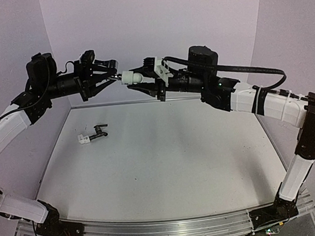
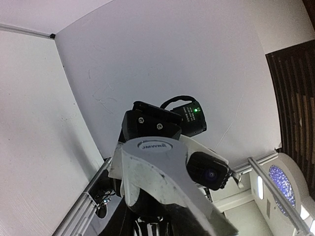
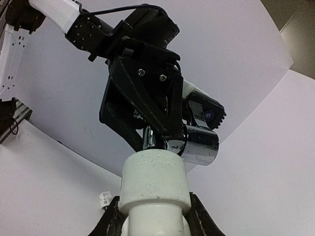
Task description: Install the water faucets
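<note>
Left gripper (image 1: 116, 75): clenched on silver tap (image 3: 198, 144)
Right gripper (image 1: 134, 80): clenched on fitting (image 3: 155, 179), tap held against its far end
Dark tap (image 1: 98, 132): laid on table (image 1: 178, 160), below left gripper

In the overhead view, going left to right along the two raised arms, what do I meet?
left gripper → silver faucet → white fitting → right gripper. The dark faucet on the table overlaps the left gripper's span, so it's left out.

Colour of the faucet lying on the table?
Dark grey-black faucet; clearest in top external.
</note>
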